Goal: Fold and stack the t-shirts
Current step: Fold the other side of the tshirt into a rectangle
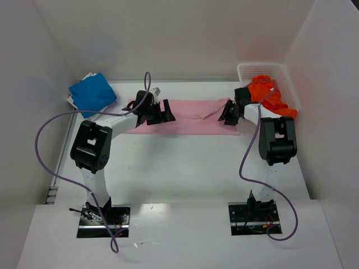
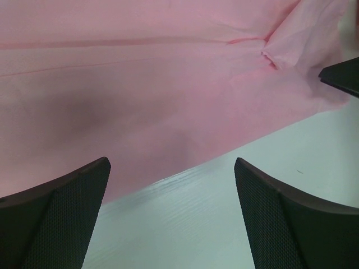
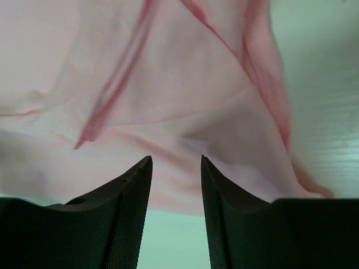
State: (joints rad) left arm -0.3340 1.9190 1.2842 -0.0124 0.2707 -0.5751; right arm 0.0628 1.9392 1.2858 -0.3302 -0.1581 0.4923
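Note:
The light pink t-shirt [image 1: 190, 115] lies stretched out as a long band across the far middle of the table. My left gripper [image 1: 167, 112] hovers at its left part, open wide; in the left wrist view its fingers [image 2: 171, 162] frame bare table just off the pink t-shirt's [image 2: 140, 84] near edge. My right gripper [image 1: 227, 116] is at the shirt's right end. Its jaws [image 3: 175, 159] stand apart over the creased pink cloth [image 3: 168, 84], gripping nothing. The blue t-shirt [image 1: 92, 92] lies folded at the far left. The orange t-shirt [image 1: 268, 94] spills out of the basket.
A white mesh basket [image 1: 255, 67] stands in the far right corner against the wall. White walls close in the table on the left, back and right. Purple cables loop from both arms over the near table.

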